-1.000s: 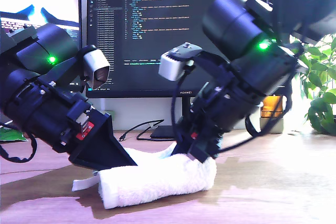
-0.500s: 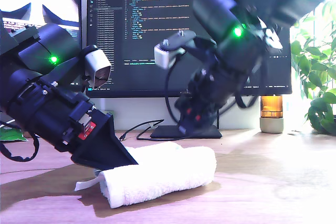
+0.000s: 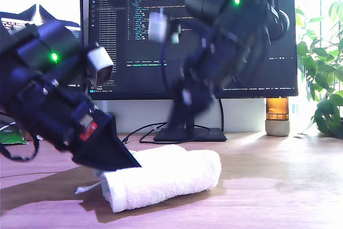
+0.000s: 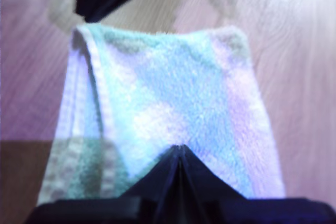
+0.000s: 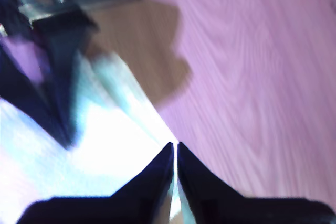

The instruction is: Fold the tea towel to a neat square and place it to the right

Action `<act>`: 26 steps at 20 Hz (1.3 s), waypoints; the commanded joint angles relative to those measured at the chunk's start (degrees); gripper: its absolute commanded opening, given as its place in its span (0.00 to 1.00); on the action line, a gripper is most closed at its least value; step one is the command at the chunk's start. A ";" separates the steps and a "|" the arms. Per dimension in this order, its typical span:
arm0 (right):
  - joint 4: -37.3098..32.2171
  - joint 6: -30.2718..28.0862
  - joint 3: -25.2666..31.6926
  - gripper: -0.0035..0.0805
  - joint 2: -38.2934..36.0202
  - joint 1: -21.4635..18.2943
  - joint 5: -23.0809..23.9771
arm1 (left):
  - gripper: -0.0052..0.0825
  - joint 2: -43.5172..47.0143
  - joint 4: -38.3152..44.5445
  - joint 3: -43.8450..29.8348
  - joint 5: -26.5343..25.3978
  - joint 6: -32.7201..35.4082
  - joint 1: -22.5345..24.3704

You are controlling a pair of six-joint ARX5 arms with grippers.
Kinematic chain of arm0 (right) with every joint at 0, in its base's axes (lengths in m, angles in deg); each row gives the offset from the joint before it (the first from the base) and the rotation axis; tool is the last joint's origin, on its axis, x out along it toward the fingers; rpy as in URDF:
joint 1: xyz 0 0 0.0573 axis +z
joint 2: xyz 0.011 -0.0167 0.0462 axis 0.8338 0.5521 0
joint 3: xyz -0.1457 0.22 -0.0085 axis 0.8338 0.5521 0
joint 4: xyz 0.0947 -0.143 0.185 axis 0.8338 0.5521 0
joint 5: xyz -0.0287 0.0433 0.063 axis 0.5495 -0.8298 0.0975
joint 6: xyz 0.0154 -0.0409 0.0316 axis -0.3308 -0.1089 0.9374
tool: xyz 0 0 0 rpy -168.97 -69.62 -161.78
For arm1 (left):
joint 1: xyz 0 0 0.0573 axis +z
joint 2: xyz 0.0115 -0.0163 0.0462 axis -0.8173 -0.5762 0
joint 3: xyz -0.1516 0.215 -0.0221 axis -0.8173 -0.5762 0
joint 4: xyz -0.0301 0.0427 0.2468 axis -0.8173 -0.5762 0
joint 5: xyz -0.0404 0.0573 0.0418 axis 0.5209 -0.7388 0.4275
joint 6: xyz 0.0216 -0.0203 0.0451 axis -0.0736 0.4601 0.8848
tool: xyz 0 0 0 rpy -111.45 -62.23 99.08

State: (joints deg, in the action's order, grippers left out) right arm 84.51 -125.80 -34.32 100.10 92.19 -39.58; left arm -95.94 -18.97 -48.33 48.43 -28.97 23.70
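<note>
The tea towel (image 3: 166,175) lies folded into a thick pale bundle on the wooden table (image 3: 278,186); it also fills the first wrist view (image 4: 168,93). My first gripper (image 3: 127,165) sits low at the towel's end on the exterior view's left. Its jaws are shut and its tips (image 4: 179,148) rest against the cloth, with no cloth showing between them. My second gripper (image 3: 185,100) is blurred and hangs high above the towel's other end. It is shut and holds nothing (image 5: 175,144), with the tea towel (image 5: 105,156) below it.
A dark monitor (image 3: 139,36) on a stand (image 3: 187,132) fills the back, and cables (image 3: 136,132) run beside the stand. An amber jar (image 3: 277,116) and a leafy plant (image 3: 321,89) stand at the exterior view's right. A small tag (image 3: 86,189) sticks out of the towel.
My second gripper has let go of the towel's far end and risen well above it, toward the monitor. My first gripper stays at the towel. The towel has hardly moved.
</note>
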 commanded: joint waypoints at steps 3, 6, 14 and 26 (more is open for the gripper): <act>7.91 -7.93 -2.21 0.03 0.79 -4.76 -12.90 | 0.04 8.31 -2.40 -0.96 -0.07 -0.74 -0.13; 11.32 -15.08 -2.29 0.03 0.87 -7.32 -21.11 | 0.04 14.01 -7.19 -0.96 -3.61 -1.25 -0.11; 11.47 -22.84 -2.29 0.03 5.64 -7.04 -28.35 | 0.04 25.55 -12.33 -0.96 -16.63 -12.00 0.31; 7.13 -23.80 -2.29 0.03 19.21 -3.13 -30.62 | 0.04 27.12 -16.35 -0.96 -17.86 -12.11 0.31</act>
State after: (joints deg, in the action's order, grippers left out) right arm 91.65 -149.36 -36.92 117.66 88.85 -71.18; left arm -69.28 -35.39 -48.42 30.66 -40.97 24.05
